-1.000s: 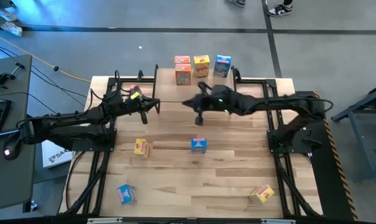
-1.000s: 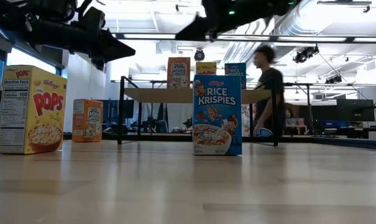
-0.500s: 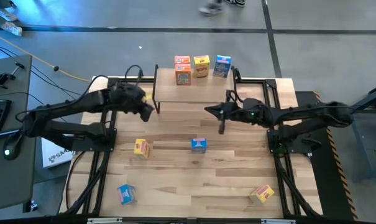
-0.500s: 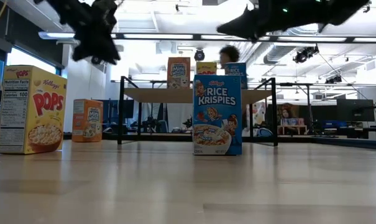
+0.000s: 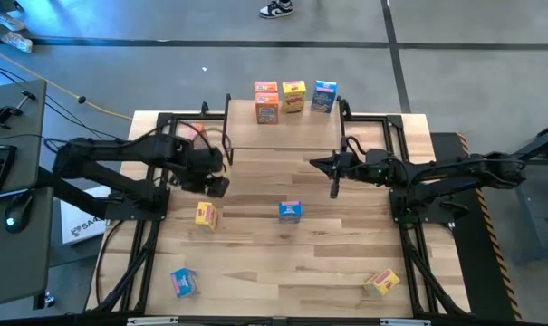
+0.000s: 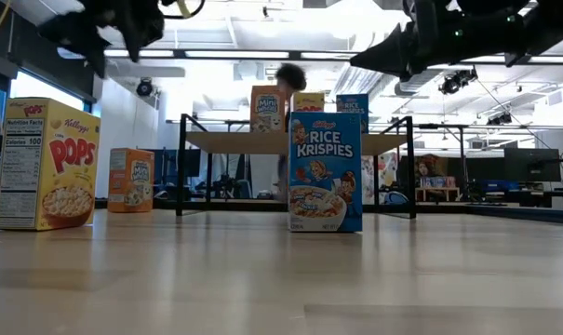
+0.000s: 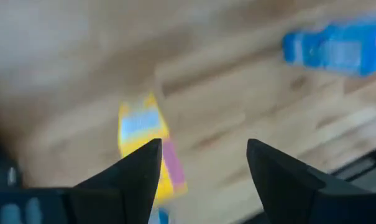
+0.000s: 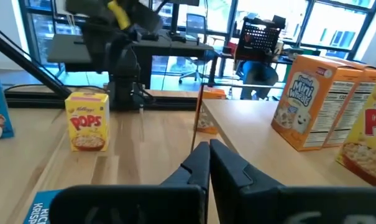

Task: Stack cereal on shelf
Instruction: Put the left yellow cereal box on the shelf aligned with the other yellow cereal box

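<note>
Blurred yellow box (image 7: 144, 146) beyond parted left tool (image 7: 203, 165); right tool (image 8: 209, 163) together.

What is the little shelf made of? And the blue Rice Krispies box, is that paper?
The shelf looks like wood on top: pale, matte, like the table with its plank lines. Its thin legs look like black-painted metal. The blue Rice Krispies box seems to be printed cardboard: flat faces, sharp folded edges, a slightly glossy picture. I can't tell what is inside.
</note>
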Motion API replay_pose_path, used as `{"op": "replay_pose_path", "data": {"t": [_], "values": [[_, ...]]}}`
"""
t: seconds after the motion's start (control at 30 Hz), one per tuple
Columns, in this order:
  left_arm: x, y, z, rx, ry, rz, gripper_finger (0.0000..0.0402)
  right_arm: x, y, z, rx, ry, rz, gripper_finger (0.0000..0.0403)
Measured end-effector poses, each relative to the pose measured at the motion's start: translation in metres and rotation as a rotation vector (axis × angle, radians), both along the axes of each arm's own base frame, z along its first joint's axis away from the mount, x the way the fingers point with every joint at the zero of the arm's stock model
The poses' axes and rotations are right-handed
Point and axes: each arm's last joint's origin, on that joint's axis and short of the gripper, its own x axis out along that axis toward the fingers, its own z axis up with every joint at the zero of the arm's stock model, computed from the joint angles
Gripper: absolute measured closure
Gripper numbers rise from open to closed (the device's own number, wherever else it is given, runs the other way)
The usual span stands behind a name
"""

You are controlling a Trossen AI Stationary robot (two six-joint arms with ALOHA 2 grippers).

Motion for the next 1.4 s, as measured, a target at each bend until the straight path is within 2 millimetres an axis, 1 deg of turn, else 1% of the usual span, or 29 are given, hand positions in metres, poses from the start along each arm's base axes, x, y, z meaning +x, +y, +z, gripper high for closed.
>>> {"op": "replay_pose_path", "data": {"t": [0.1,0.2,0.43,0.6,0.7,1.1,1.4], "values": [[0.005,-0.014,0.0,-0.031,0.062,0.009,0.0167,0.0,0.001,-0.001,0.002,0.003,0.031,0.0403],[0.005,-0.027,-0.002,-0.006,0.086,0.052,0.0167,0.0,0.001,-0.001,-0.001,0.005,0.048,0.0403],[-0.005,-0.046,-0.004,0.054,0.149,0.148,0.0167,0.001,0.002,-0.001,-0.006,0.007,0.079,0.0403],[-0.005,-0.056,-0.019,0.051,0.148,0.173,0.0167,0.001,0.002,-0.001,0.002,0.006,0.079,0.0403],[-0.003,-0.058,-0.029,0.048,0.142,0.166,0.0167,0.001,0.002,-0.001,0.004,0.006,0.081,0.0403],[-0.007,-0.058,-0.047,0.057,0.189,0.164,0.0167,0.001,0.003,-0.001,0.007,0.005,0.104,0.0403],[-0.005,-0.058,-0.06,0.036,0.168,0.182,0.0167,0.001,0.003,-0.001,0.007,0.004,0.105,0.0403]]}}
